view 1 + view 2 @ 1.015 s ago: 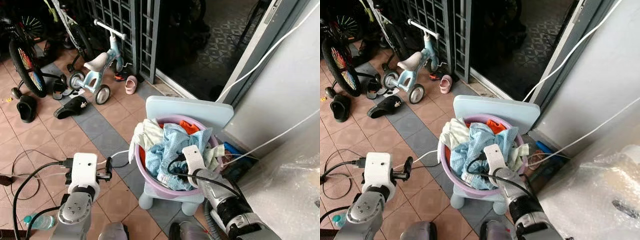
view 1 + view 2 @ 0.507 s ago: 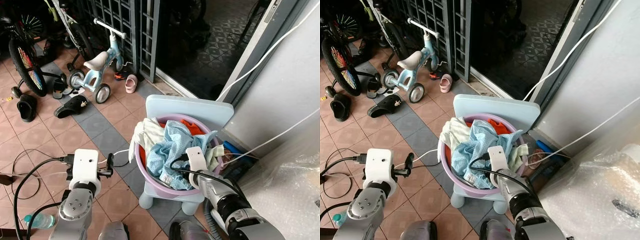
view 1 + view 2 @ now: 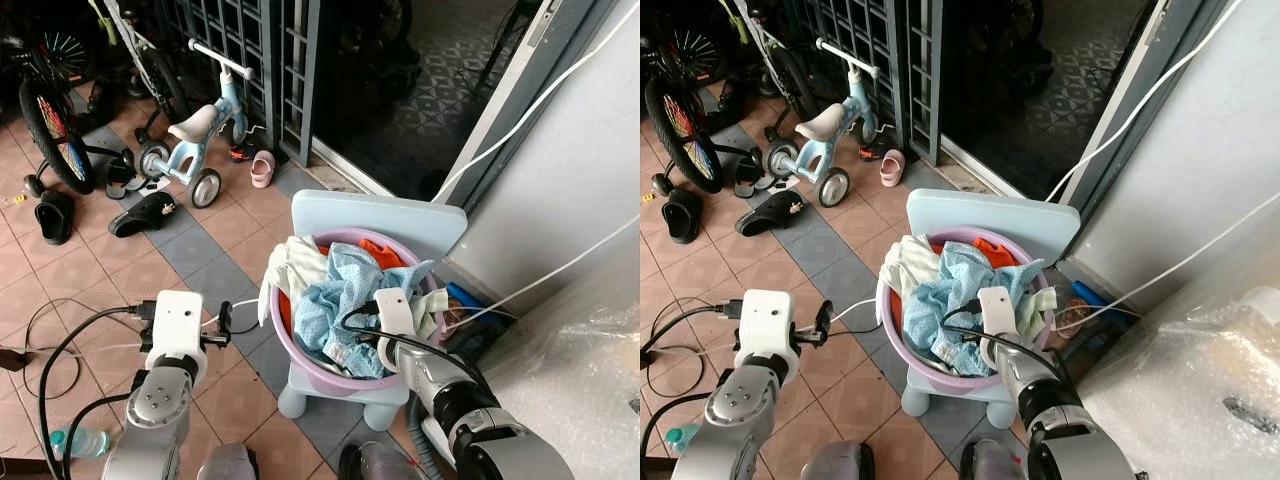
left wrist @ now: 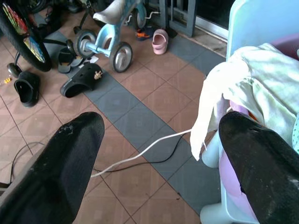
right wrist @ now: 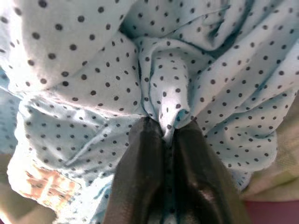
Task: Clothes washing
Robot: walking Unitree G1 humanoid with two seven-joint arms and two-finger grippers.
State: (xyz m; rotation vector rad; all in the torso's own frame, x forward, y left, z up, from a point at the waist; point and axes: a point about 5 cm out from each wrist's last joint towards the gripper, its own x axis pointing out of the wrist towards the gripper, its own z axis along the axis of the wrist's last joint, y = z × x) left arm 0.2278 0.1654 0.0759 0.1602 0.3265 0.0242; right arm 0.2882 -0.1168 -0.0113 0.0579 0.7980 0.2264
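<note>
- While the basin of laundry sits on a pale blue chair by the doorway, the right end effector is down in the pile, its two black fingers pressed together on a fold of the dotted cloth.
- From the right wrist view, the fold pokes up just past the fingertips, and the rest of the light blue, dark-dotted fabric bunches all around them.
- From the head views, the cloth is heaped in the middle of the lilac basin, with the right wrist's white housing over the right side of the pile.
- A cream garment drapes over the basin's left rim and hangs down the outside; something orange shows at the back of the pile.
- The left end effector is held out over the tiled floor, to the left of the basin and apart from it, fingers spread wide with nothing between them.
- In the left wrist view, the cream garment's hanging edge is just beside the nearer finger; I cannot tell if they touch.
- A white cable and a black one trail across the tiles below that end effector.
- Farther off on the floor stand a small trike, a bicycle wheel, black sandals and a pink shoe.
- A plastic bottle lies on the tiles by the left arm.
</note>
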